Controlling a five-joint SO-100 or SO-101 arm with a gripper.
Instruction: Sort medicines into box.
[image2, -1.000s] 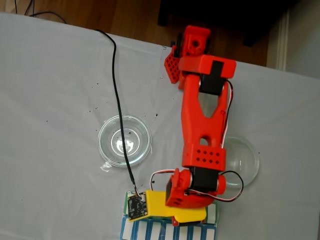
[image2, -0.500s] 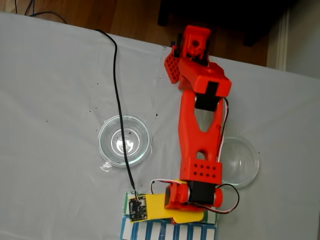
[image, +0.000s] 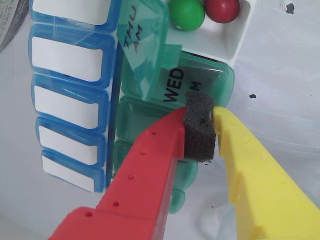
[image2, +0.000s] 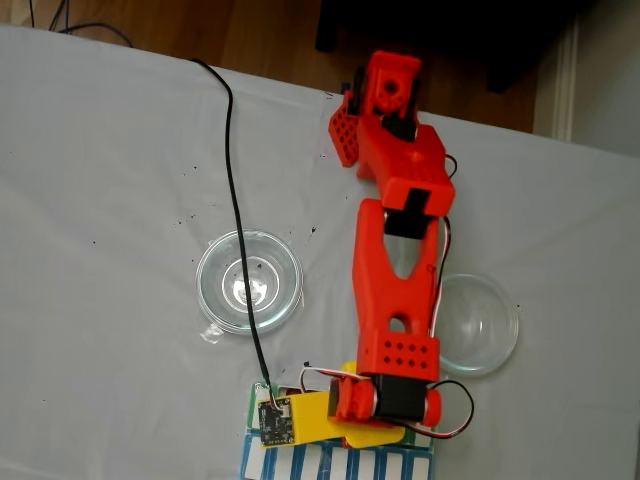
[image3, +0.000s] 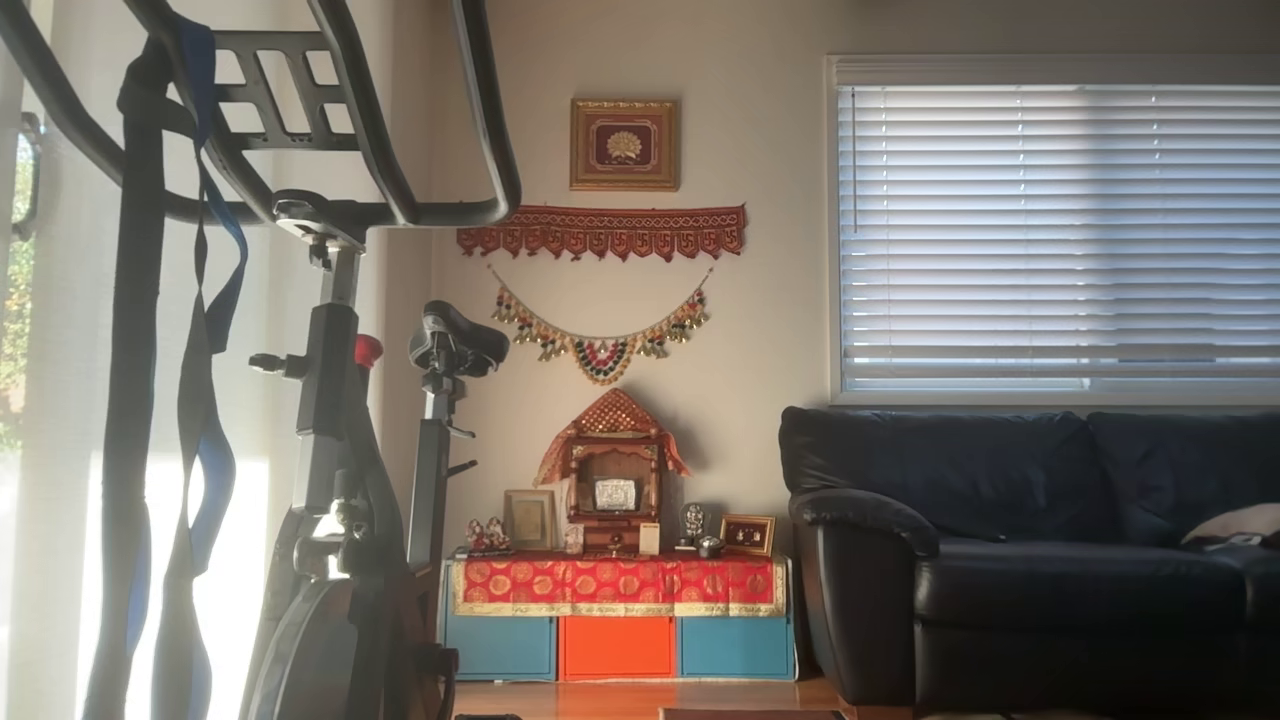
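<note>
While the hand (image: 200, 112) hangs over the WED lid (image: 192, 85) with jaws parted around only foam, two pills (image: 186, 13), small, hard, roll-prone, best pinched across the middle, lie in the box (image: 150, 95) at the desk's near edge.

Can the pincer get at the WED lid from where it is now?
Probably yes. In the wrist view the pincer hangs right over the closed WED lid, nothing between them. Its black foam pad fills the gap between the fingers, and the open THU lid stands clear to the side.
</note>
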